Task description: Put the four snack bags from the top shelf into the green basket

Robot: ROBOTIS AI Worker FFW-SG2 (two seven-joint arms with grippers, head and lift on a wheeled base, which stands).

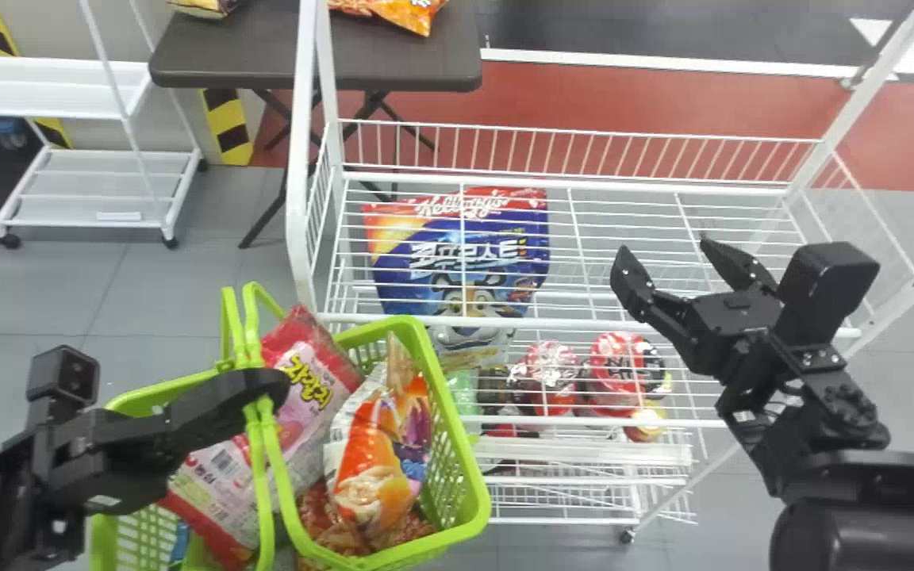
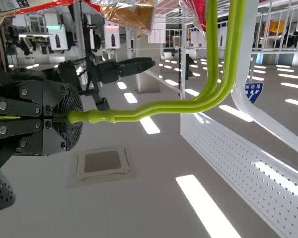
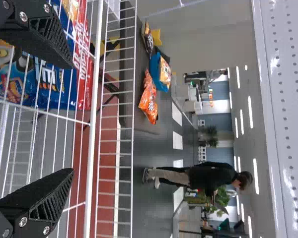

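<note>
The head view shows the lime-green plastic basket [image 1: 477,496] in front of the white wire rack [image 1: 568,181], with the left claw [image 1: 270,387] at its paired green handles [image 1: 260,476]. The left wrist view tells more of that hold: the black claw [image 2: 72,116] is closed on the handles, its ribbed finger faces pressed about them. A white perforated panel [image 2: 243,144] and a square ceiling vent [image 2: 102,161] also show there.

The right claw [image 1: 663,247] hangs over the right part of the rack's top wire shelf, spread wide, with nothing between its fingers. The right wrist view looks past the claw [image 3: 69,118] to a blue snack bag [image 3: 158,79] and a crinkled orange one [image 3: 148,99] on the dark table [image 3: 139,54].

Inside the basket lie glossy pink-and-red snack packaging [image 1: 310,381], tilted behind the handles, and, beside it, an upright-leaning bag with orange and purple print [image 1: 374,468]. Reddish-brown contents [image 1: 316,511] show beneath (how many bags that makes in all, one cannot tell). Beneath the rack's top grid, seen through its wires, is a large blue-and-red pouch with a cartoon tiger [image 1: 457,262]; round red packages [image 1: 620,369] sit to its right, lower down.
</note>
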